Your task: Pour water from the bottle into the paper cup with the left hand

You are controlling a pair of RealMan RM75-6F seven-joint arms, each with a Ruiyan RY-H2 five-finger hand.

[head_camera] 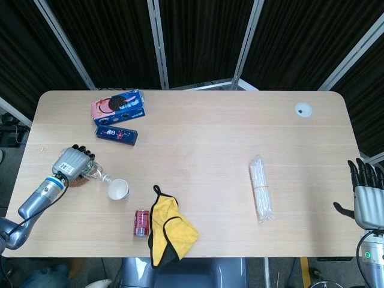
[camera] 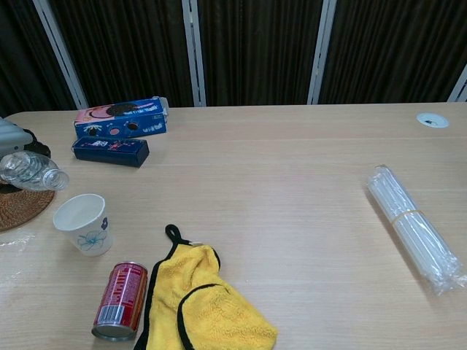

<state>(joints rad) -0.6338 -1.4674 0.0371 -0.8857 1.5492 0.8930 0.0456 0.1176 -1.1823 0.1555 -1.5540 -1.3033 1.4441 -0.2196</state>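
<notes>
Left hand (head_camera: 70, 162) at the near-left of the surface (head_camera: 210, 150), fingers (head_camera: 84, 154) clenched around a clear plastic bottle (camera: 31, 172). Bottle tilted, neck pointing right and slightly down, mouth above and just left of the paper cup (camera: 84, 223); whether water is flowing cannot be told. Paper cup upright on the surface, white with a small blue flower print, mouth open. Under the left hand a round woven coaster (camera: 22, 201), only its right part visible in the chest view. Near the cup, on its near-right side, a red drink can (camera: 117, 300) lies on its side, and just right of the can a yellow cloth (camera: 204, 305) with black edging lies crumpled at the near edge. Far-left: a blue and pink cookie box (head_camera: 119, 106), and just near of it a smaller dark blue box (head_camera: 116, 134), the two close together. Right of centre a bundle of clear straws in a plastic wrapper (head_camera: 260, 188) lies lengthwise, well apart from the cup. A round white grommet (head_camera: 303, 109) sits at the far-right of the surface. Right hand (head_camera: 367, 195) off the right edge of the surface, fingers released, spread and pointing forward, holding nothing.
</notes>
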